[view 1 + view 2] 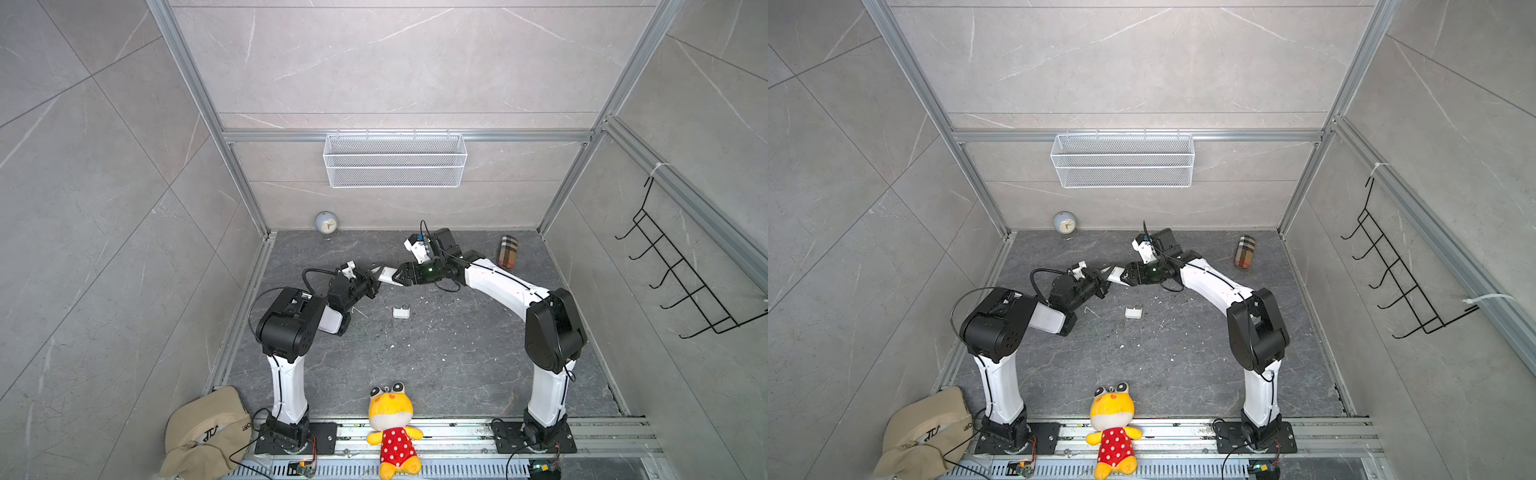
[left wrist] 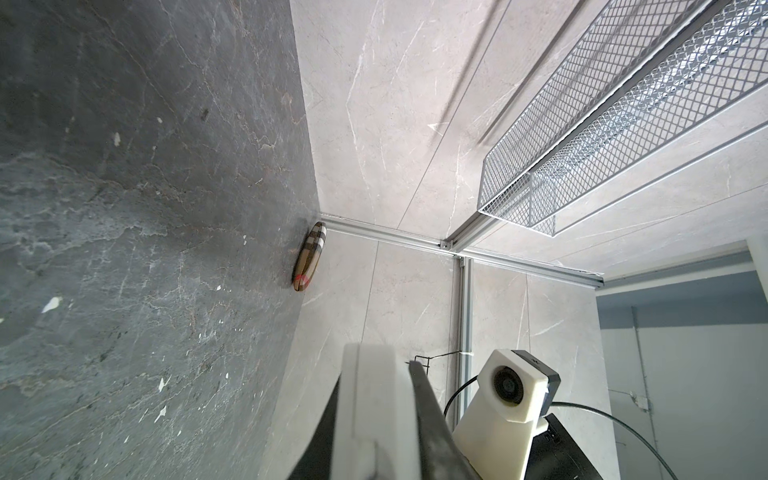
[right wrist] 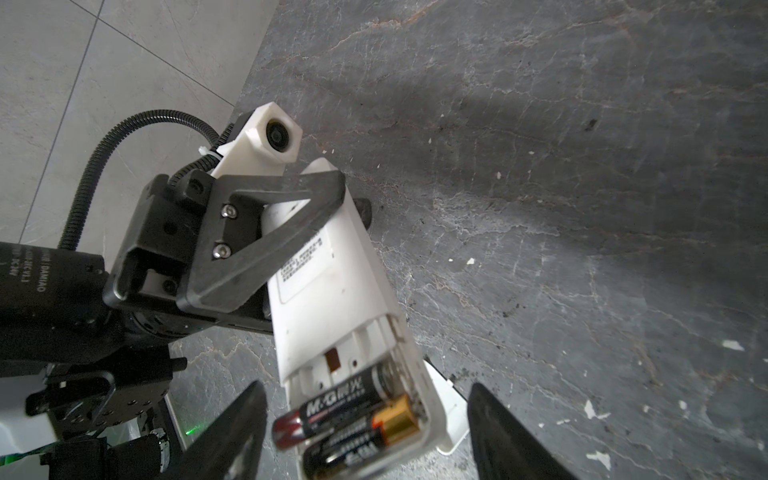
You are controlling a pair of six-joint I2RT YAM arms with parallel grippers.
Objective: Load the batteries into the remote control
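Observation:
My left gripper (image 1: 376, 277) is shut on the white remote control (image 1: 388, 276) and holds it above the floor, back side up, in both top views (image 1: 1116, 276). In the right wrist view the remote control (image 3: 328, 299) has its compartment uncovered, with two batteries in it. The upper battery (image 3: 340, 405) lies askew with its red end sticking out past the edge. The lower battery (image 3: 357, 446) lies inside. My right gripper (image 3: 365, 392) is open, one finger on each side of that end, not touching. The left wrist view shows the remote (image 2: 374, 436) clamped between the fingers (image 2: 428, 415).
A small white cover piece (image 1: 401, 312) lies on the dark floor below the grippers. A clock (image 1: 326, 224) and a plaid case (image 1: 507, 252) sit by the back wall. A plush toy (image 1: 392, 428) and a cap (image 1: 208, 428) are at the front. A wire basket (image 1: 395, 160) hangs on the wall.

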